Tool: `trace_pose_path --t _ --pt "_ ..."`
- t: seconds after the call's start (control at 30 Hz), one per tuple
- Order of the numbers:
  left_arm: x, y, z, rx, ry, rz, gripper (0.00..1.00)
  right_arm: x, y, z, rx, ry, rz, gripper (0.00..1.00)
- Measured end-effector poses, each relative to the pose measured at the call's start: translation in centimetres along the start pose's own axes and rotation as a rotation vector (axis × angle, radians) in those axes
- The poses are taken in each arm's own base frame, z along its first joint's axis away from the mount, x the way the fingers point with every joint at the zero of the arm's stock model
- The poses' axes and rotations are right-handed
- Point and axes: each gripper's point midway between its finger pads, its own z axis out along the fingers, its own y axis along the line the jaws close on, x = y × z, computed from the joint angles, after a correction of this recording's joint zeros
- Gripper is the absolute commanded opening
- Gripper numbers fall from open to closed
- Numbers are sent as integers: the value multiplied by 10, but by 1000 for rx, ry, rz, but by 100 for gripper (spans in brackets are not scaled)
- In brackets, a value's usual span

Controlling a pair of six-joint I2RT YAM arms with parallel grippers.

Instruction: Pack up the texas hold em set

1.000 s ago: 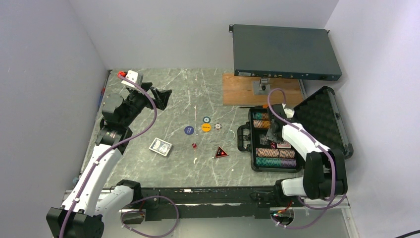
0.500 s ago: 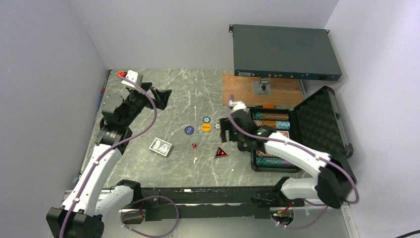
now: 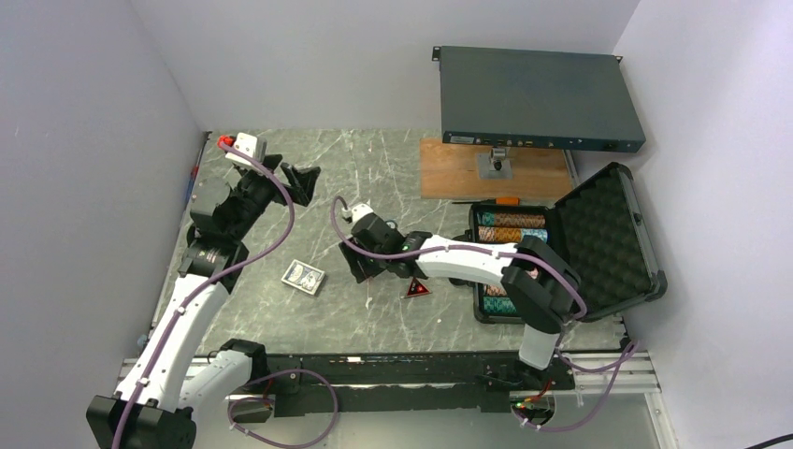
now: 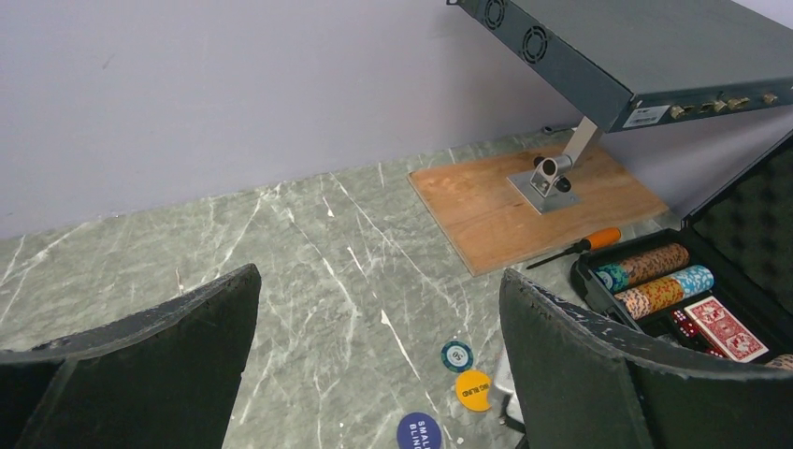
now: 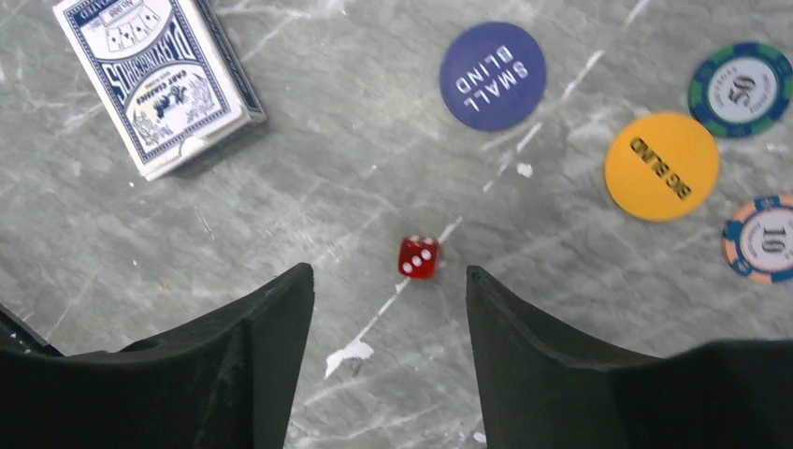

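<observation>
Part-open and empty, the right pincer (image 5: 388,281) hovers just short of the small red plastic die (image 5: 418,256) on the grey marbled surface (image 5: 281,206), the black foam-lined case (image 3: 598,234) well apart. It should straddle the die, lower squarely, close gently.

The table (image 3: 374,168) is a grey-green slab veined with white. Left of centre a blue card deck (image 5: 159,79) lies flat and askew. A small red die (image 5: 418,256) sits alone, apart from the blue Small Blind button (image 5: 492,76), yellow Big Blind button (image 5: 661,166), teal 50 chip (image 5: 740,77) and orange-rimmed 10 chip (image 5: 759,238), all flat and close together. A red triangle (image 3: 417,288) lies nearer the front. At the right rests the open black case (image 3: 598,238). Behind it is a wooden board (image 3: 449,173), with an orange-handled screwdriver (image 4: 584,245) seemingly touching the board's near edge.
</observation>
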Motion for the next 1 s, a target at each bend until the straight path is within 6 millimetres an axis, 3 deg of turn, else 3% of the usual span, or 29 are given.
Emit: trace_pose_path --t 0.13,0.37,1.0 --pt "0 2 0 -6 -1 -1 99 -6 10 13 -5 4 -17 52" --pt "-3 14 -2 -39 -8 -4 99 18 4 29 52 85 -47 42" --pt "-5 21 -4 -54 -13 -30 99 33 -2 37 92 132 -62 32"
